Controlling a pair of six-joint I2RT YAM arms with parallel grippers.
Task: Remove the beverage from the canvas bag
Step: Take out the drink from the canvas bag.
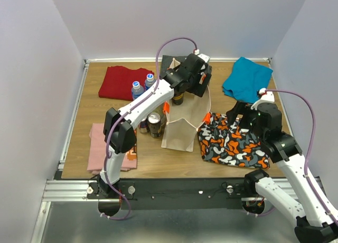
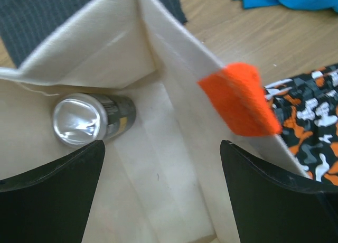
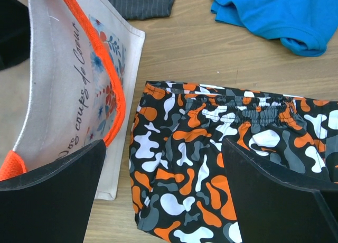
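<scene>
The beige canvas bag [image 1: 182,127] stands open at the table's middle, with orange pieces at its rim [image 2: 245,97]. A dark can with a silver top [image 2: 87,119] stands inside it at the far end and also shows from above [image 1: 178,99]. My left gripper [image 2: 162,193] is open and empty, hovering over the bag's mouth [image 1: 196,87], with the can ahead of its left finger. My right gripper [image 3: 163,195] is open and empty above the camouflage shorts [image 3: 211,164], just right of the bag [image 3: 68,84], and shows from above too [image 1: 238,116].
Two blue-capped bottles [image 1: 138,89] and two cans [image 1: 154,124] stand left of the bag. A red cloth [image 1: 124,82] lies at the back left, a pink one [image 1: 100,145] at the front left, a blue shirt [image 1: 247,79] at the back right and a dark grey cloth [image 1: 170,63] behind the bag.
</scene>
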